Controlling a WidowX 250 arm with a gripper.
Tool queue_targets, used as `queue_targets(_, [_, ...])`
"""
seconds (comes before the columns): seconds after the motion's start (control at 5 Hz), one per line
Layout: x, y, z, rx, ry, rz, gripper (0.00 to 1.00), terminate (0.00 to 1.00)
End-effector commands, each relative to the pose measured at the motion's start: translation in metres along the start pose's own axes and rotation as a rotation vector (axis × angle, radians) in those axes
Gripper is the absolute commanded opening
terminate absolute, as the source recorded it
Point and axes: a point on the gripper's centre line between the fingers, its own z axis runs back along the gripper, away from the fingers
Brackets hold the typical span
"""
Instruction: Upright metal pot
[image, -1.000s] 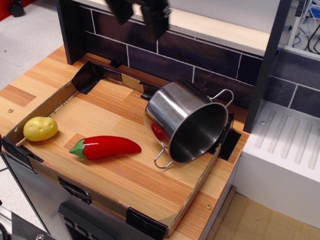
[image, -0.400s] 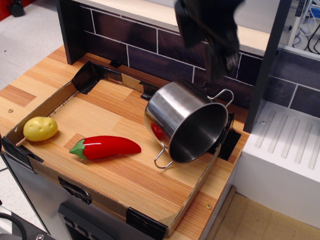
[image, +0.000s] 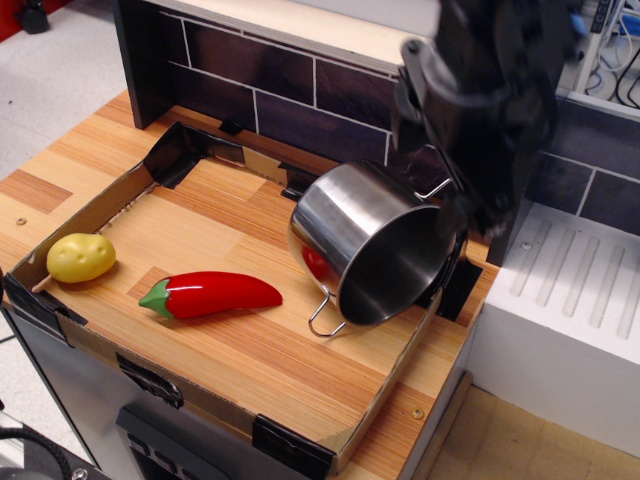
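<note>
The metal pot (image: 365, 240) lies on its side at the right end of the wooden board, its dark mouth facing the front right. One wire loop handle (image: 323, 318) rests on the board; the other is partly hidden behind the arm. My gripper (image: 478, 205) is a dark, blurred mass just above and behind the pot's right rim. It is open, but its fingers do not show clearly, so I cannot tell whether it touches the pot.
A red chili pepper (image: 212, 293) lies left of the pot and a yellow potato (image: 80, 257) sits at the far left. A low cardboard rim (image: 90, 205) borders the board. A dark tiled wall (image: 300, 110) stands behind, a white ribbed rack (image: 580, 285) to the right.
My gripper has moved from the top centre to the right and down, and now hangs close over the pot's right rim. The pot, the pepper and the potato have not moved.
</note>
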Motion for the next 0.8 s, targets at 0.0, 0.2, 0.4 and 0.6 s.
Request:
queue_targets(0.0, [-0.003, 0.001, -0.01, 0.005, 0.002, 0.008, 1.0, 0.0])
queue_targets(0.2, [-0.002, 0.004, -0.017, 0.008, 0.018, 0.019, 1.0, 0.0])
queue_targets(0.4, [0.003, 0.007, -0.021, 0.014, 0.025, 0.018, 1.0, 0.0])
queue_targets(0.6, [0.006, 0.008, -0.025, 0.017, 0.032, 0.016, 1.0, 0.0])
